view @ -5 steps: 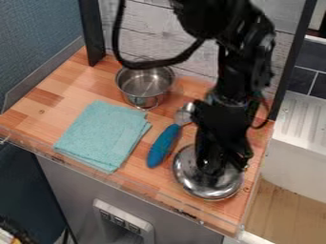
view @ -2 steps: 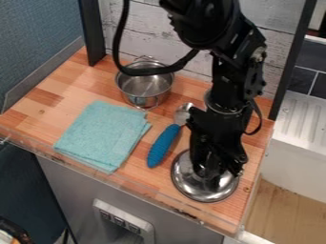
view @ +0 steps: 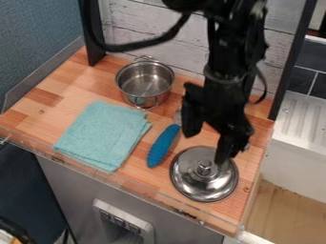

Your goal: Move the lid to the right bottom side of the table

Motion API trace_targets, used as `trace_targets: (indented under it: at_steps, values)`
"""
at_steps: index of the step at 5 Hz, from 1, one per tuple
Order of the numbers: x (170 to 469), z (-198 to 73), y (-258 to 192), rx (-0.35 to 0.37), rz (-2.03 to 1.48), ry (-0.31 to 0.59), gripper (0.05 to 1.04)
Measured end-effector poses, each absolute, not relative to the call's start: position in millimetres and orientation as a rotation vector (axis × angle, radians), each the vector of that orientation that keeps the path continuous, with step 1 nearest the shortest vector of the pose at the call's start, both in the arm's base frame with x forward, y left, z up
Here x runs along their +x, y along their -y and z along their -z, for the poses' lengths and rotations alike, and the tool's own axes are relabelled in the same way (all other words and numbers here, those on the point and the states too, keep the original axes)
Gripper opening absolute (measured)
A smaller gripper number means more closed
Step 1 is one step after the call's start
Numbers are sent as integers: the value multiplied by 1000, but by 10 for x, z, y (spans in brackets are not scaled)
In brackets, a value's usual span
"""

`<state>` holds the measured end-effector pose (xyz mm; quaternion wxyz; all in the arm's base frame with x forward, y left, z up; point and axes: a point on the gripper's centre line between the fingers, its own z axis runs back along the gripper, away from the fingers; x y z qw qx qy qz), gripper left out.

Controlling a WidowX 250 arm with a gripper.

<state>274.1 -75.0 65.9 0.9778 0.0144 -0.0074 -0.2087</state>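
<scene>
The round metal lid (view: 202, 179) lies knob up on the wooden table (view: 147, 179), near its front right corner. Over the lid's back edge hangs my gripper (view: 205, 147), its two fingers spread wide apart with nothing between them. The right finger's tip overlaps the lid's upper right part in view; the left one ends up and left of the lid. The lid's knob is in plain sight, apart from the fingers.
A spoon with a blue handle (view: 164, 145) lies just left of the lid, its head partly behind the gripper. A folded teal cloth (view: 104, 135) is farther left. A metal pot (view: 145, 83) stands at the back.
My gripper has risen off the lid and its fingers have spread, letting go of the knob. The lid shifted slightly left early on and now rests on the table.
</scene>
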Motion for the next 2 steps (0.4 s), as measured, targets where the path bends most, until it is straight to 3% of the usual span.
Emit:
trace_targets:
  at_steps: [2]
  values:
    - [2717,-734,547,62,206,-8,1004]
